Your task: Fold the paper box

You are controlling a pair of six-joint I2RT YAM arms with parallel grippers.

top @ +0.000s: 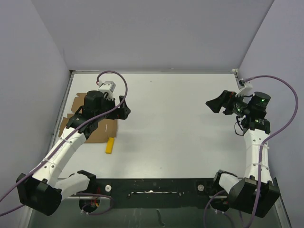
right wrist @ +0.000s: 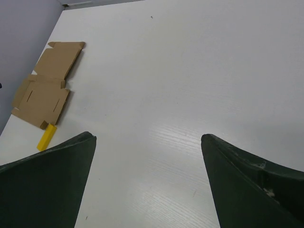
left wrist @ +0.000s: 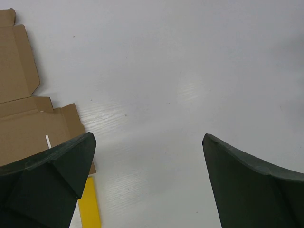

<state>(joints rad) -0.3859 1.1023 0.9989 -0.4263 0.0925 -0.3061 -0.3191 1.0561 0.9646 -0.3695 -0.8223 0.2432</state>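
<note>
The paper box [top: 101,130] lies flat and unfolded at the table's left edge, a brown sheet with flaps, partly hidden under my left arm. In the left wrist view the paper box [left wrist: 26,126] shows at the left, and in the right wrist view the paper box [right wrist: 45,95] lies far off at the upper left. My left gripper [top: 125,108] hovers just right of the sheet, open and empty. In its own view the left gripper [left wrist: 148,137] frames only bare table. My right gripper [top: 214,103] hangs open at the far right, well away from the box, and the right gripper [right wrist: 148,137] also holds nothing.
A small yellow bar [top: 110,145] lies by the sheet's near right corner; the same yellow bar [left wrist: 89,206] sits beside my left finger, and the yellow bar [right wrist: 46,137] shows in the right wrist view. The white table [top: 171,118] is walled on three sides.
</note>
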